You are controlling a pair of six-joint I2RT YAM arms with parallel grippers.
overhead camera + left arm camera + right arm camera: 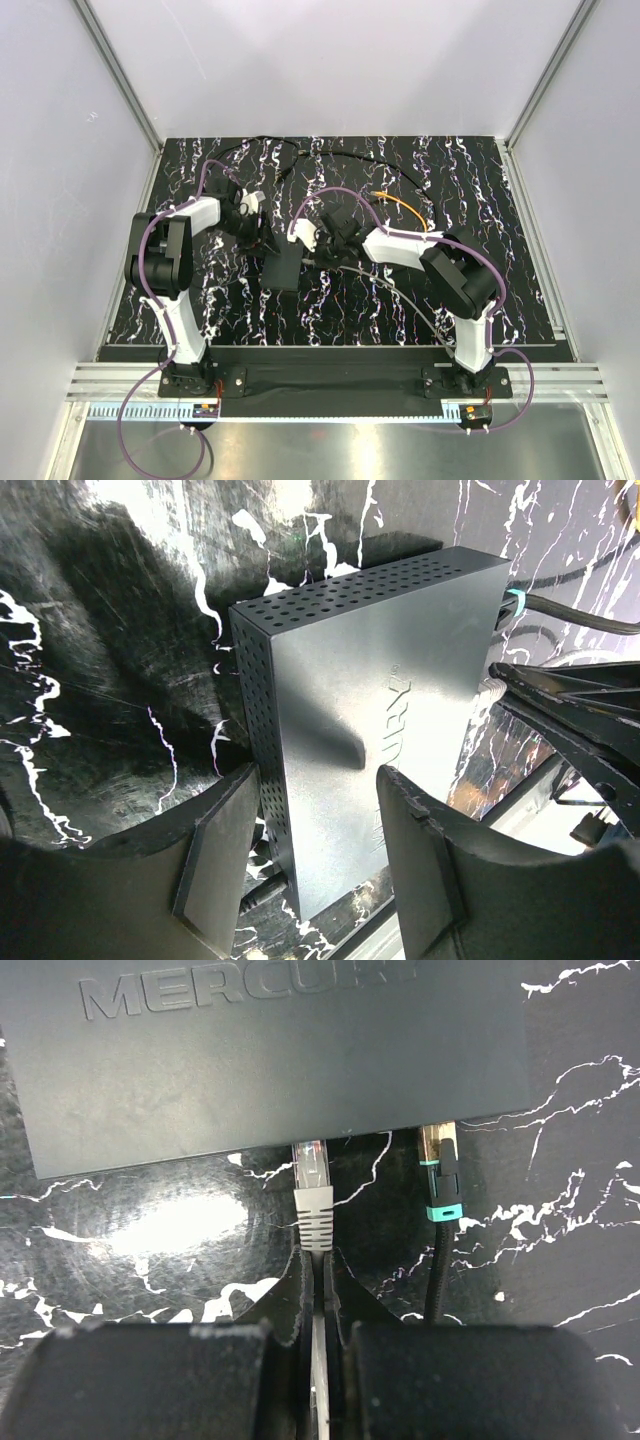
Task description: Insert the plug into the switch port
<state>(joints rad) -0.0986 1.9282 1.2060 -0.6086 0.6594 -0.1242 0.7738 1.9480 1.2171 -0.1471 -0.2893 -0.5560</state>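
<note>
The box [285, 268] is flat, black and dull, a thin rectangle with sharp corners. It lies near the middle of the mat [330, 315]. The mat is black and a bit shiny, with white wiggly lines like marble. One thin side of the box is full of little round holes [255, 710] in neat rows. Raised letters [250, 990] run across its flat top.

The right gripper [318, 1260] sits at 3 o'clock from the box. Its two chunky black fingers [150, 1380] are pinched tight on a thin grey cord [318, 1350], right behind the plug [312, 1185]. The plug has a see-through tip and a grey ribbed rubber sleeve. In the right wrist view it points to 12 o'clock, and its tip touches the thin edge of the box, where the port is. The port is tucked under that edge, and I cannot tell how far in the plug is.

At 3 o'clock from the plug, a black woven cable [436, 1270] with a teal band and a gold tip meets the same edge.

The left gripper [315, 780] is at 11 o'clock from the box. Its fat black fingers [215, 870] stand about halfway apart, with a corner of the box between them. I cannot tell if they press on it.
</note>
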